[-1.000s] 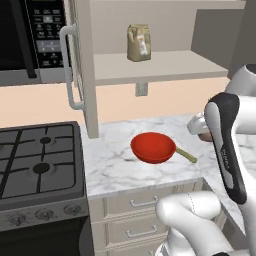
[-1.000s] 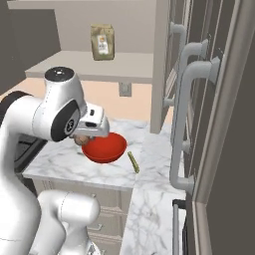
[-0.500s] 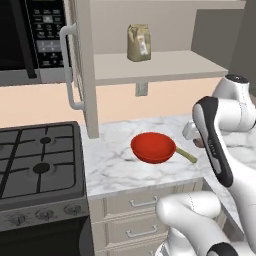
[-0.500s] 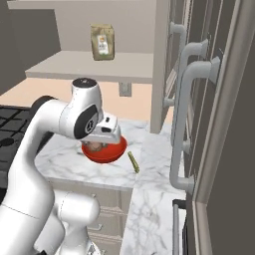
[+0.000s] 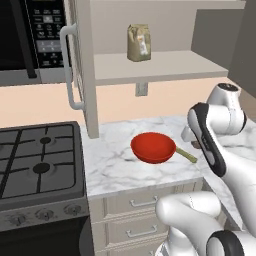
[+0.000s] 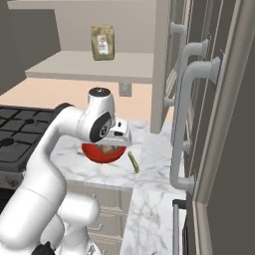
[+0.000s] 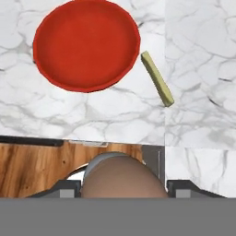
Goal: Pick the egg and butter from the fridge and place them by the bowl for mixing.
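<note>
The glossy red bowl [image 5: 153, 147] [image 6: 102, 153] [image 7: 86, 44] sits on the marble counter [image 5: 115, 167]. The olive-yellow butter [image 5: 185, 155] [image 6: 133, 162] [image 7: 156, 85] lies on the counter just to the bowl's right. My gripper [image 6: 112, 146] [image 5: 194, 142] [image 7: 123, 188] hangs above the counter's front edge, near the bowl and the butter, and is shut on the tan-brown egg [image 7: 122, 177] [image 6: 106, 149]. In the hand view the egg bulges between the two fingertips at the bottom. The grey fridge [image 6: 221, 149] stands at the right, doors shut.
A black gas stove [image 5: 35, 165] adjoins the counter on the left, with a microwave [image 5: 30, 40] above it. A brown paper bag [image 5: 138, 42] stands on the open shelf. A tall cabinet with a handle [image 5: 70, 75] rises beside the stove. Wooden floor [image 7: 37, 170] lies below the counter edge.
The arm has swung and the hand, still holding the egg, has shifted along the bowl's near side toward the butter and a little lower. Bowl and butter have stayed put.
</note>
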Tool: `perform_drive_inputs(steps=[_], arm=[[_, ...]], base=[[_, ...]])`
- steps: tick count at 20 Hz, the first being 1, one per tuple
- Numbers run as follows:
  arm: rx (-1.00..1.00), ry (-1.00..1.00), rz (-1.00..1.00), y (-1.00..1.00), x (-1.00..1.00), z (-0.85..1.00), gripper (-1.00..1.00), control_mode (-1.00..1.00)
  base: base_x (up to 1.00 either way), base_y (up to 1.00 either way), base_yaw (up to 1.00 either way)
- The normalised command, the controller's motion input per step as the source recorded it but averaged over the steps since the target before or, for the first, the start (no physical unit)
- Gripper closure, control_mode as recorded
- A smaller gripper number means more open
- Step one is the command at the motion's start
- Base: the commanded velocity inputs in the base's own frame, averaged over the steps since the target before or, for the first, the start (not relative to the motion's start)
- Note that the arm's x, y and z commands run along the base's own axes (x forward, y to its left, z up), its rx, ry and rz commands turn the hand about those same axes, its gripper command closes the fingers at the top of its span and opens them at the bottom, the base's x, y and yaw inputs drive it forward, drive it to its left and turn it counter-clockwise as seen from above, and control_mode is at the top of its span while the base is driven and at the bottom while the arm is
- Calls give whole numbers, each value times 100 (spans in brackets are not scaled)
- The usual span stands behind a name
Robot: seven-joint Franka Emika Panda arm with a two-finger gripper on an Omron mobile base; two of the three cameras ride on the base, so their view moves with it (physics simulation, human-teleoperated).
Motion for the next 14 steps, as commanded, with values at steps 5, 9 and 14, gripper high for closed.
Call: perform_drive_inputs(steps=[5, 9, 14], arm=[[0, 0, 0, -32, 49, -33, 100, -100], [0, 0, 0, -36, 41, -28, 100, -100], [0, 0, 0, -39, 34, -23, 100, -100]], base=[[0, 0, 0], [0, 0, 0], [0, 0, 0]])
